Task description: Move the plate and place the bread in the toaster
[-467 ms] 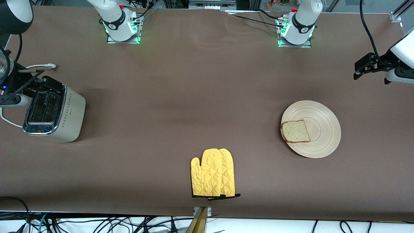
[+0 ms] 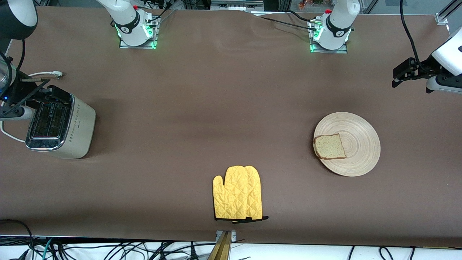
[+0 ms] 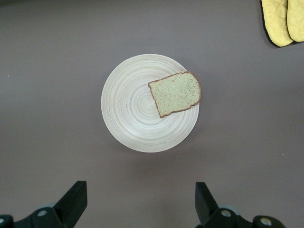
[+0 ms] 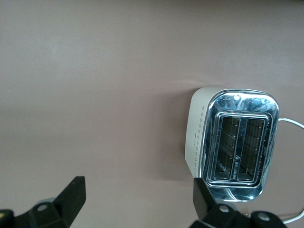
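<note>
The round wooden plate [image 2: 359, 144] lies toward the left arm's end of the table. The bread [image 2: 329, 146] lies flat on the plate, at the rim on the side toward the toaster. The cream toaster [image 2: 59, 124] with its chrome top stands at the right arm's end, slots empty. My left gripper [image 2: 399, 76] is open and empty, up in the air off the plate, past it toward the table's end. Its wrist view shows the plate [image 3: 133, 114] and bread [image 3: 175, 93] ahead of the gripper [image 3: 141, 204]. My right gripper [image 2: 43, 88] is open and empty, above the toaster [image 4: 232, 142] in its wrist view [image 4: 137, 202].
A pair of yellow oven mitts [image 2: 237, 193] lies near the table's front edge, midway between toaster and plate; it also shows in the left wrist view [image 3: 282, 21]. The toaster's white power cord [image 2: 43, 74] trails on the table beside it.
My left gripper has not moved. Plate, bread and toaster have not moved.
</note>
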